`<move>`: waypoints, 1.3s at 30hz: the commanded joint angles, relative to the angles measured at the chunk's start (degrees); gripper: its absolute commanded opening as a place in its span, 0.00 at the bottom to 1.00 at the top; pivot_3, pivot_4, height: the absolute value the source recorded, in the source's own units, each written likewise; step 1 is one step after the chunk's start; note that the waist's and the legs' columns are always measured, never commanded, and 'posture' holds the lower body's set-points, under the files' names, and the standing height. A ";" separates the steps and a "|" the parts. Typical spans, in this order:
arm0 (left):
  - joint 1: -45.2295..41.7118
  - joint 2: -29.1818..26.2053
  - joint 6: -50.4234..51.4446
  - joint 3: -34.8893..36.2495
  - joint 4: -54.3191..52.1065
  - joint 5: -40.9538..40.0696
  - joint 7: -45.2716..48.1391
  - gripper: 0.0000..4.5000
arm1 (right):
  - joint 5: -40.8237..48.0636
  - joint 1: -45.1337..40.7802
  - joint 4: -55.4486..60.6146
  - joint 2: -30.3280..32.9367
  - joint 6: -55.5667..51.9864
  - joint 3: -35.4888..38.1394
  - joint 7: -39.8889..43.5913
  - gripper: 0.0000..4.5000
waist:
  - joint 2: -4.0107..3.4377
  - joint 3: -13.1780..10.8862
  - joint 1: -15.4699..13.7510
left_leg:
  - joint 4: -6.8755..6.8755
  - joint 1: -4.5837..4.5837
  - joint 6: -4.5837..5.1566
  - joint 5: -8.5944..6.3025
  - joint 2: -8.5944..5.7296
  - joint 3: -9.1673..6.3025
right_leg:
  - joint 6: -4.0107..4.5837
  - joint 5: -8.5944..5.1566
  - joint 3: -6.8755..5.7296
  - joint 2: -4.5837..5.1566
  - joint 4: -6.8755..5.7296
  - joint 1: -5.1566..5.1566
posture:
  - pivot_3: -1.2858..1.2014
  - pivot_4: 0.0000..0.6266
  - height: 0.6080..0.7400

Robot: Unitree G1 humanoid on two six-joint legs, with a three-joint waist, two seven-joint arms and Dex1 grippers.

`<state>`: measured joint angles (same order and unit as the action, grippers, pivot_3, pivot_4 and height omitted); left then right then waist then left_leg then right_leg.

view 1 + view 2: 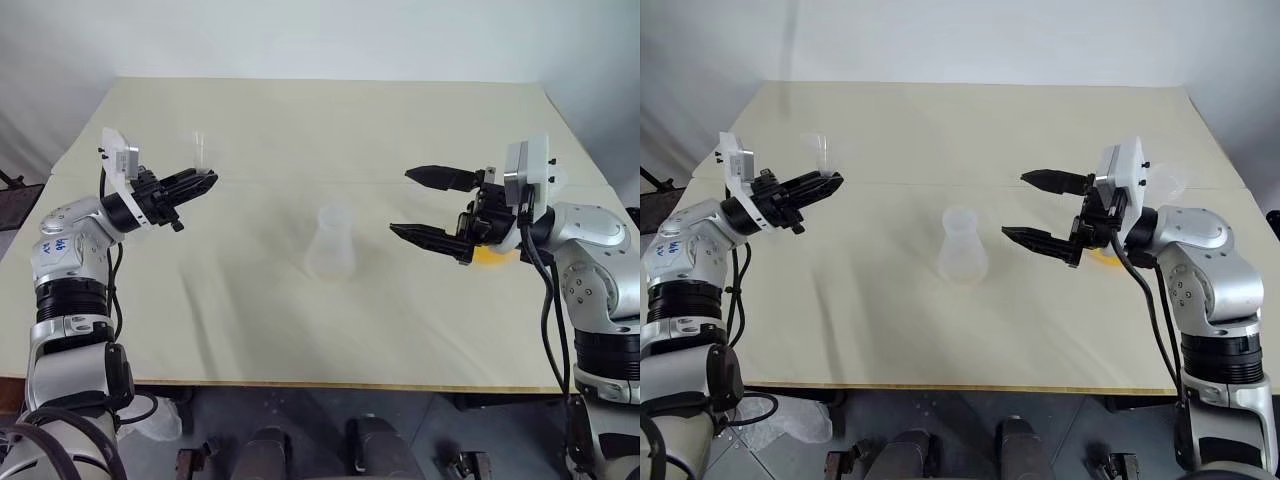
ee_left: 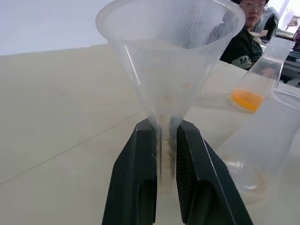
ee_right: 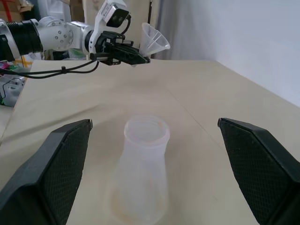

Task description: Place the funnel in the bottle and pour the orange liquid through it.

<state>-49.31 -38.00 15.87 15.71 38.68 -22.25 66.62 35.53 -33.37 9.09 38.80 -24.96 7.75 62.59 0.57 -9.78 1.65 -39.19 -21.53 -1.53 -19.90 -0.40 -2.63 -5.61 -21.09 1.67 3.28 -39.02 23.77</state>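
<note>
The clear funnel point(image 2: 168, 56) stands upright in the air over the left part of the table, its spout pinched by my left gripper point(image 1: 205, 180), which is shut on it. The frosted bottle point(image 1: 330, 245) stands upright at the table's middle, to the right of the funnel and lower, its mouth uncovered. My right gripper point(image 1: 400, 202) hovers open just right of the bottle, fingers pointing at it and spread wide, holding nothing. The orange liquid point(image 1: 1102, 255) sits at the bottom of a clear conical flask behind my right hand, mostly hidden by it.
The cream table point(image 1: 300, 340) has a seam running across it behind the bottle. A person point(image 2: 243, 42) sits beyond the table's right end. A wall rises behind the table's far edge.
</note>
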 commanded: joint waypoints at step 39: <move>-10.56 20.69 -2.06 -14.72 -4.02 0.84 7.89 0.05 | 6.39 10.68 12.86 2.31 -1.18 6.85 -8.69 1.00 | 0.08 -0.05 -0.22 | -0.04 -0.03 0.10 0.05 -0.02 0.05 | -0.16 0.09 0.10 -0.08 0.05 -0.10 | 0.52 0.24 1.00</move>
<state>-58.96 -17.10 13.93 0.33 36.19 -21.01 75.00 40.93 -22.23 20.08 40.03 -26.38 12.70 54.20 0.65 -9.83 1.44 -39.23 -21.55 -1.43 -19.85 -0.42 -2.58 -5.77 -21.01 1.77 3.20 -38.97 23.67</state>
